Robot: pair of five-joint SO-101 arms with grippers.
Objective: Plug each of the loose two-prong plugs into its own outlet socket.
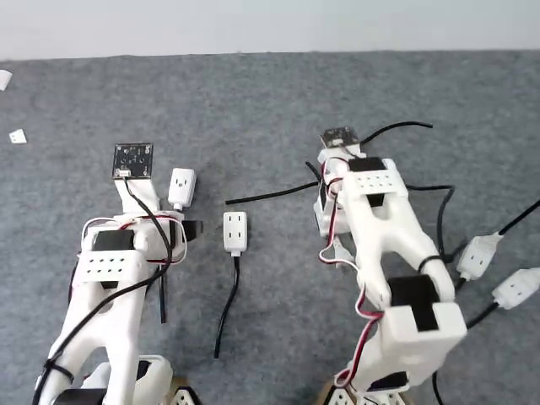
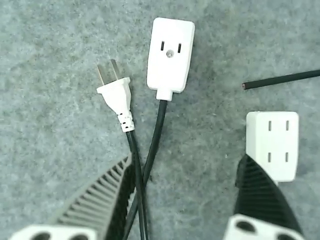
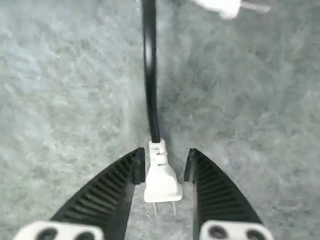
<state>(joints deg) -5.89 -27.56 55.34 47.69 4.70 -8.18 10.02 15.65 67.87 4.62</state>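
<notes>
Left jaws wide over fuzzy grey carpet [image 2: 45, 55], right jaws narrow, flanking smooth white plug [image 3: 162, 181].

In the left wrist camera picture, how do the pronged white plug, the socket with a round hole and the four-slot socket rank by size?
1. The round-hole socket and the four-slot socket look about alike. The second is partly hidden by a pincer finger, so I leave them unranked.
2. The two-prong plug is smallest.
</notes>
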